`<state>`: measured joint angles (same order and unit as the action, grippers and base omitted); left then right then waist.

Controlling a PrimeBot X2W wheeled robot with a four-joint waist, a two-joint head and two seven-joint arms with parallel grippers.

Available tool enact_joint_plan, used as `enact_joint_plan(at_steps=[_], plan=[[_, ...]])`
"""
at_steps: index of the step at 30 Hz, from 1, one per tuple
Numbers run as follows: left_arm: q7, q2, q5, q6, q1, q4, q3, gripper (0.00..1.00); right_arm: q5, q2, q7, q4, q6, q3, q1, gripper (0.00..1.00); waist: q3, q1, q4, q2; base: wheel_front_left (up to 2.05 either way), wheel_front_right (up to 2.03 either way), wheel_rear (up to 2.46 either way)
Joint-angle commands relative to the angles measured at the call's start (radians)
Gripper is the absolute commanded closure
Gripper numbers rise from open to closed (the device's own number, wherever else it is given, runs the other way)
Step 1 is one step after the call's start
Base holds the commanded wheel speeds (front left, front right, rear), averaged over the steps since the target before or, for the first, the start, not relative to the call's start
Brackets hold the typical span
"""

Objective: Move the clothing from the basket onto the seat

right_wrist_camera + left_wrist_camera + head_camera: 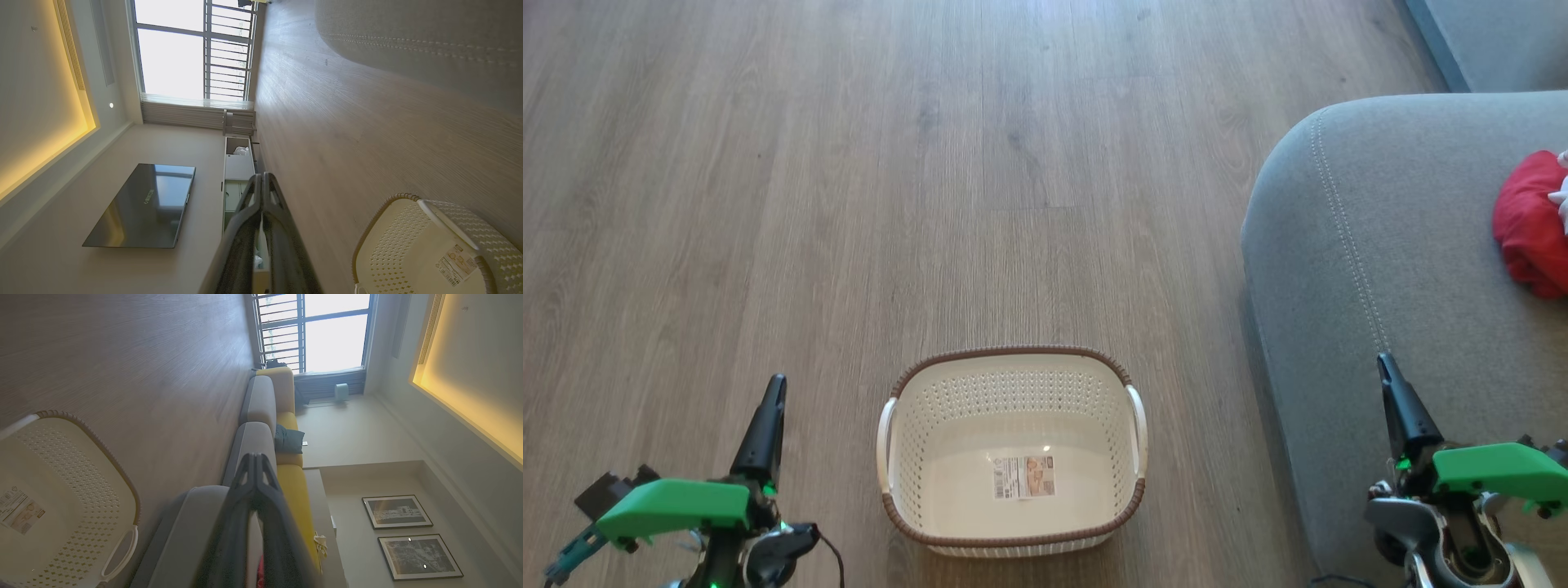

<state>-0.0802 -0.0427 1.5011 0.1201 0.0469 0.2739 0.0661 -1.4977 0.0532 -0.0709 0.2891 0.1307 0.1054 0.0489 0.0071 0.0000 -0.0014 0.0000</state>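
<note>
Basket (1013,352) upright on wood floor (849,163), long axis left-right: cream perforated plastic, brown woven-look rim, label sticker (1023,477) on bare base. Clothing (1531,224), crumpled red with some white, lies on grey fabric seat (1380,204). Left gripper (776,384) and right gripper (1385,361): fingers pressed together

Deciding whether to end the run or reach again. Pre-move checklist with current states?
1. Basket holds no clothing, base sticker uncovered: ok.
2. Red garment lying on the seat: ok.
3. Second garment on the seat: cannot tell; a white scrap shows at the picture's edge.
4. Left gripper shut, nothing between its fingers: ok.
5. Right gripper shut, nothing between its fingers: ok.
</note>
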Motion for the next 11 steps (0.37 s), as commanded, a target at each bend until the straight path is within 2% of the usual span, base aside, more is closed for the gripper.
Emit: enact_joint_plan(at_steps=[1, 8, 11], plan=[[-0.012, -0.007, 0.033, 0.008, 0.052, -0.029, 0.039, 1.00, -0.036, 0.007, -0.011, -0.041, 0.000, -0.012, 0.054, 1.00, -0.001, 0.0000, 0.000, 0.0000, 0.00, 0.00, 0.00], [-0.033, -0.008, 0.108, 0.011, 0.061, -0.028, 0.048, 1.00, -0.121, 0.007, -0.032, -0.045, 0.000, -0.004, 0.058, 1.00, -0.004, 0.0000, 0.001, 0.0000, 0.00, 0.00, 0.00], [-0.033, -0.008, 0.108, 0.011, 0.061, -0.028, 0.048, 1.00, -0.121, 0.006, -0.033, -0.045, 0.000, -0.004, 0.058, 1.00, -0.004, 0.0000, 0.001, 0.0000, 0.00, 0.00, 0.00]])
